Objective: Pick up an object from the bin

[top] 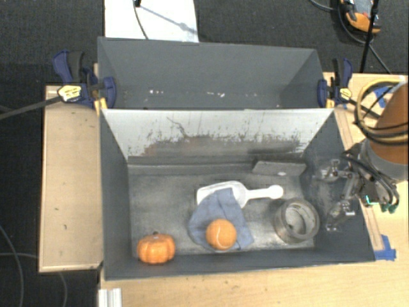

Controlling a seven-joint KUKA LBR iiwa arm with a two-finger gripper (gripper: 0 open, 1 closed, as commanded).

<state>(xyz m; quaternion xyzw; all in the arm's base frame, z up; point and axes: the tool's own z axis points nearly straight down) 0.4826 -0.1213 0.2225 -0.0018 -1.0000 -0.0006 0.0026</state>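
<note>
Observer: Entry one. Position of your gripper?

Arm: My gripper (339,198) hangs low on the right side of the grey metal bin (160,197), over the foot of its right sloping wall. My wrist reaches in across the right rim. Whether the gripper is released or clenched, I cannot tell from this angle.

Observer: Nearest thing to it?

Arm: The short round grey metal tin (296,220). It lies on the bin floor toward the right front, hollow side up. It is just beside my gripper, on the side toward the bin's middle, with a narrow strip of bare floor between us. We are not touching.

Observer: Remaining contents, in order across the floor?

Arm: Beyond the tin, at the middle front, lies a crumpled blue cloth (214,215). A plain orange ball (221,234) rests on the front part of it. A white plastic scoop (259,194) lies just behind the cloth, which overlaps its bowl; its handle points toward the tin but stops short of it. A small ribbed orange pumpkin (156,248) stands upright near the left front corner, apart from the cloth. A flat dark grey slab (278,168) lies at the foot of the back wall, behind the tin and with its right end close to my gripper.
</note>
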